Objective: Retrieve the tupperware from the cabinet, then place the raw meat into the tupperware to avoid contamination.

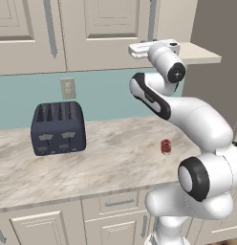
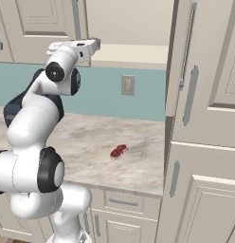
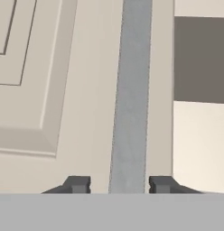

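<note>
Up at the cabinet (image 1: 96,33), the gripper (image 3: 119,185) is reaching for the long grey bar handle (image 3: 130,94) of a raised-panel door, its two dark fingertips (image 3: 77,184) sitting one on each side of the bar with slim gaps showing, so I cannot tell whether it is gripping or loose. Down on the marbled counter (image 1: 91,162), the raw meat (image 1: 166,146) is lying by itself, well apart from the dark blue toaster (image 1: 58,128), and no readable writing is showing anywhere.
</note>
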